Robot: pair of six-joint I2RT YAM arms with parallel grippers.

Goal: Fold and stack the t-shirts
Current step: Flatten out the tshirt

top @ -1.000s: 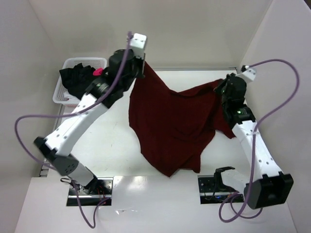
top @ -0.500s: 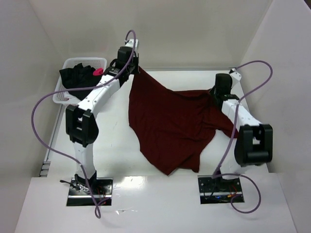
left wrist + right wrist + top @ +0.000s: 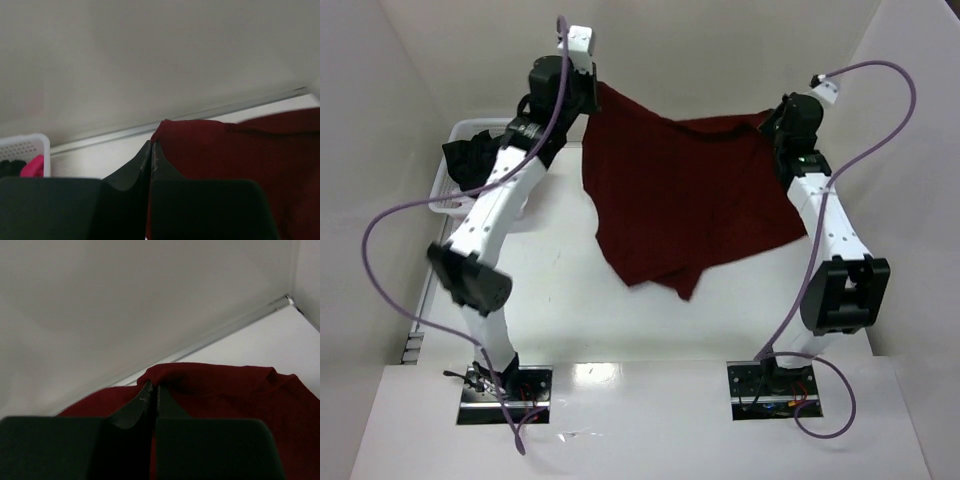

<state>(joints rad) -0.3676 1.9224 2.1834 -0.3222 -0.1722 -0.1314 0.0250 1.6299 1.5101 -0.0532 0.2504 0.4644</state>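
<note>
Maroon t-shirt (image 3: 680, 190) is pinched at its two far corners: the left gripper (image 3: 151, 150) has its fingers pressed together on the left corner, and the right gripper (image 3: 153, 390) grips the right corner the same way. The cloth hangs spread between them over the far half of the table (image 3: 560, 300). It is creased, and its lower edge sags to a point near the middle, where it may brush the table. At far left, the left arm partly hides the white basket (image 3: 480, 124) holding the black t-shirt (image 3: 468, 165).
</note>
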